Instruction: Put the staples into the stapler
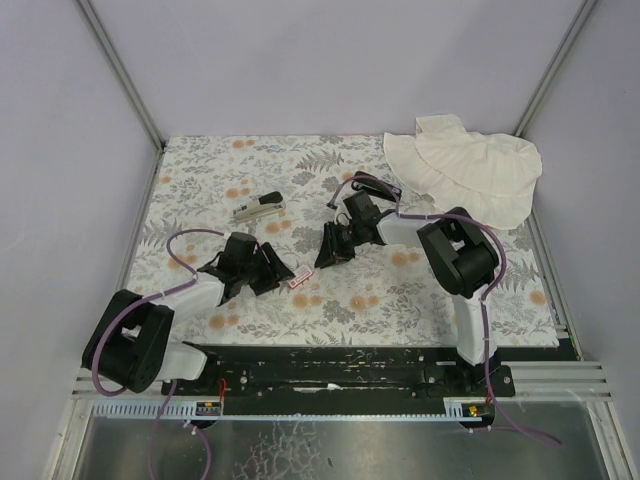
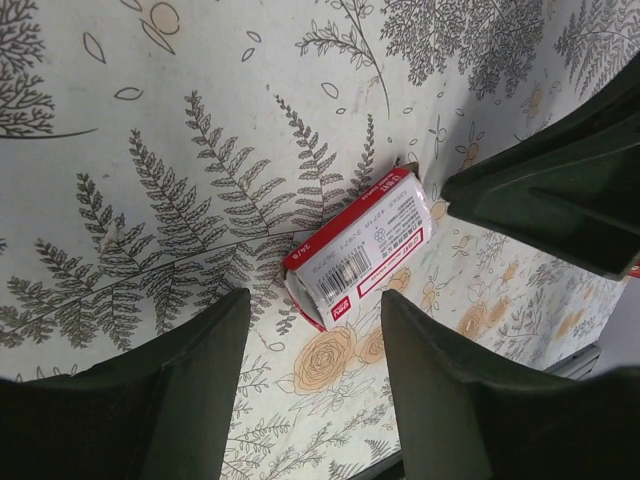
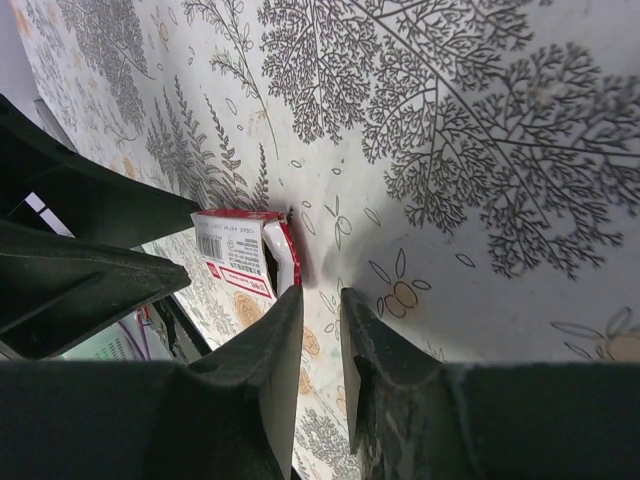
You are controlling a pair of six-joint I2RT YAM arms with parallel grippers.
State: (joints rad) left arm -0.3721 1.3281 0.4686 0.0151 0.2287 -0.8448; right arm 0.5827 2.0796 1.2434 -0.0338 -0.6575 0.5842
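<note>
The small white staple box with a red label lies flat on the flowered cloth between my two grippers. In the left wrist view the box lies just ahead of my left gripper, which is open and empty. In the right wrist view the box lies just ahead and to the left of my right gripper. Its jaws are almost together with nothing between them, and its left fingertip is at the box's end. No loose staple strips show. The stapler lies further back on the left.
A white cloth lies bunched at the back right corner. Metal frame posts and grey walls bound the table. The two grippers are close together, and each one's fingers show in the other's wrist view.
</note>
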